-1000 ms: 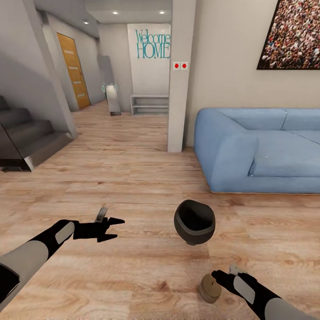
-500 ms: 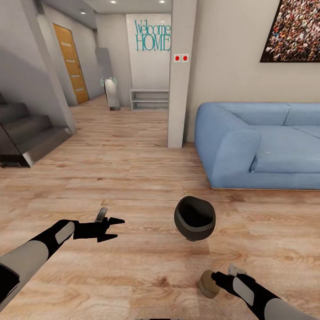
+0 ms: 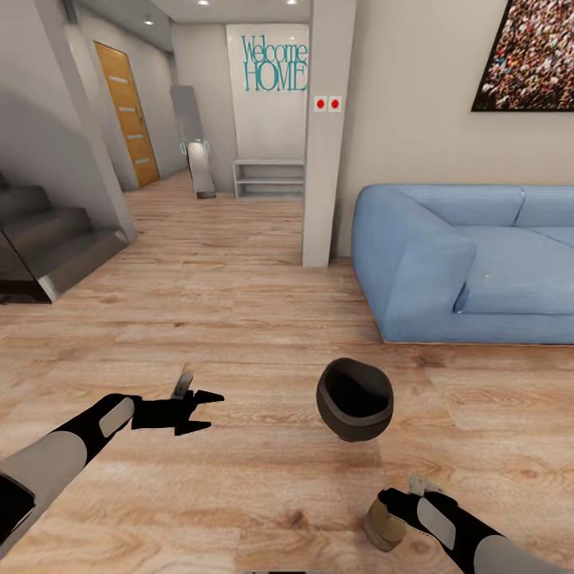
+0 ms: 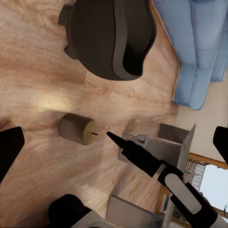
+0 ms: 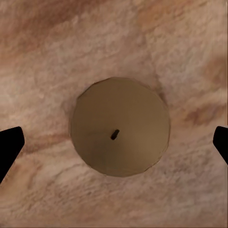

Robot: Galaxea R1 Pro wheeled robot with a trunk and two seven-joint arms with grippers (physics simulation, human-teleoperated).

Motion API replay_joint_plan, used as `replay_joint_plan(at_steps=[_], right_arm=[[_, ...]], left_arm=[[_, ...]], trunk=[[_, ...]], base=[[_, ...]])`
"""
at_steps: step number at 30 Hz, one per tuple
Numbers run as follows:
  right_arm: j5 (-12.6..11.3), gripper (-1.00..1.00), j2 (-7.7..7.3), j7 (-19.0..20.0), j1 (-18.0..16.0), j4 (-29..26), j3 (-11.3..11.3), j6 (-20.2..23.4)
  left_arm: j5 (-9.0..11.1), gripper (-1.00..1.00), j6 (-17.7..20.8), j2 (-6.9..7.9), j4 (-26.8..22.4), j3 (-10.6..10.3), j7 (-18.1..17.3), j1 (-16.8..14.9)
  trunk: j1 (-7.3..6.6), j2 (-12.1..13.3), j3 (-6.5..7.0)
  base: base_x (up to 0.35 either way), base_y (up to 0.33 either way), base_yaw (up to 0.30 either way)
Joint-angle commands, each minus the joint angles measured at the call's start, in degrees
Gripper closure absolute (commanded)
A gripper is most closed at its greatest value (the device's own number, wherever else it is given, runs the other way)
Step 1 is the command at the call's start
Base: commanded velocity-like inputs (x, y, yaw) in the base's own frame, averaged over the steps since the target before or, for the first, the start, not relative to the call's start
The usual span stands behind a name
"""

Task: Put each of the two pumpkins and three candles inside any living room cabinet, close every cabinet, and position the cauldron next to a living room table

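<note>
The black cauldron [image 3: 355, 399] stands on the wooden floor in front of me, mouth up; the left wrist view has it too [image 4: 111, 38]. Nearer to me, a beige candle [image 3: 381, 528] stands upright on the floor. My right gripper [image 3: 389, 504] hangs directly above it, open wide. In the right wrist view the candle's top and wick [image 5: 119, 127] lie centred between the two fingertips [image 5: 9, 145], with no contact. The left wrist view shows the candle [image 4: 78, 129] from the side, one right finger close to its top. My left gripper [image 3: 206, 406] is open and empty, left of the cauldron.
A blue sofa [image 3: 470, 263] stands to the right, behind the cauldron. A white pillar [image 3: 323, 159] rises at its left end. Dark stairs [image 3: 44, 247] are at the far left. A hallway with a low shelf [image 3: 269, 179] and an orange door [image 3: 123, 112] lies beyond.
My right gripper has moved in over the candle and now covers part of it. The head view has shifted slightly. The left arm and cauldron keep their places.
</note>
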Motion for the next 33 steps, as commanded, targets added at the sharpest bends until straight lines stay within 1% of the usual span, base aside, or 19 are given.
replay_joint_plan(at_steps=[1,10,24,26,28,29,31,32,33], right_arm=[[-0.5,-1.0,-0.07,-0.5,0.0,-0.2,0.4,0.2],[-0.5,-1.0,-0.07,-0.5,0.0,-0.2,0.4,0.2],[-0.5,-1.0,-0.13,-0.4,0.0,-0.3,0.4,0.1],[-0.5,-1.0,-0.15,-0.4,0.0,-0.3,0.4,0.1],[-0.5,-1.0,-0.15,-0.4,0.0,-0.3,0.4,0.1],[-0.5,-1.0,-0.15,-0.4,0.0,-0.3,0.4,0.1],[-0.5,-1.0,-0.15,-0.4,0.0,-0.3,0.4,0.1],[-0.5,-1.0,-0.15,-0.4,0.0,-0.3,0.4,0.1],[-0.5,-1.0,-0.15,-0.4,0.0,-0.3,0.4,0.1]], left_arm=[[0.1,-1.0,0.2,0.03,0.0,-0.2,-0.2,0.0],[0.1,-1.0,0.2,-0.05,-0.5,-0.5,-0.2,0.0],[0.3,-1.0,0.3,0.09,-0.4,-0.6,-0.5,0.0],[0.2,-1.0,0.3,0.39,-0.4,-0.6,-2.9,0.0],[0.1,-1.0,0.3,1.37,-0.4,-1.0,-7.3,0.0],[0.0,-1.0,0.3,1.67,-0.3,-1.2,-8.5,0.0],[-0.3,-1.0,0.3,2.77,-0.4,-2.8,-13.3,0.0],[-0.4,-1.0,0.3,3.35,-0.4,-4.3,-16.7,0.1],[-0.5,-1.0,0.3,3.58,-0.4,-5.2,-18.7,0.2]], trunk=[[0.02,0.0,-0.05],[0.02,0.0,-0.05],[0.02,0.0,-0.05],[0.02,0.0,-0.05],[0.02,0.0,-0.05],[0.02,0.0,-0.05],[0.02,0.0,-0.05],[0.04,0.0,-0.27],[0.07,0.0,-0.5]], base=[[0.274,0.046,0.0],[0.151,-0.046,0.0],[0.011,-0.007,0.0],[0.0,0.0,0.0],[0.0,0.0,0.0],[0.0,0.0,0.0],[0.0,0.0,0.0],[0.0,0.0,0.0],[0.0,0.0,0.0]])
